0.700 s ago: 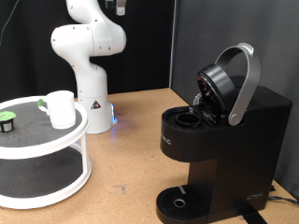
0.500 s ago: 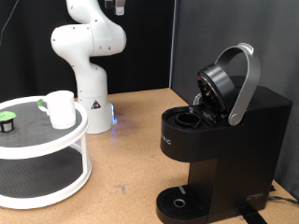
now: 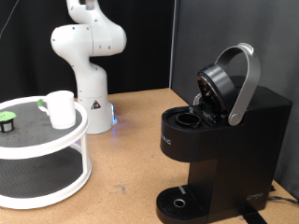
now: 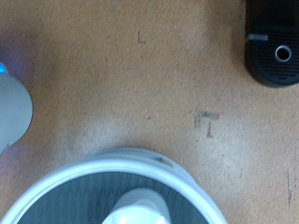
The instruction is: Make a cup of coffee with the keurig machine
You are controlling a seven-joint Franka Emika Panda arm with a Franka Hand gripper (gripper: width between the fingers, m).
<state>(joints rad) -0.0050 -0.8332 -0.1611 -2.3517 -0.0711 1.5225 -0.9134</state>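
Exterior and wrist views. The keurig machine stands at the exterior view's right on the wooden table, its grey-handled lid raised and the brew chamber exposed; its round drip base also shows in the wrist view. At the exterior view's left sits a white two-tier round stand with dark mesh shelves. Its upper shelf carries the cup, upright, and, apart from it near the rim, a small green-topped pod; the lower shelf shows nothing on it. The white robot arm rises behind the stand. Compared with the earlier frames, the dark fitting at the arm's upper end has left the exterior view; all objects are unchanged. The gripper appears in neither view, so whether its jaws are spread or pressed together cannot be told.
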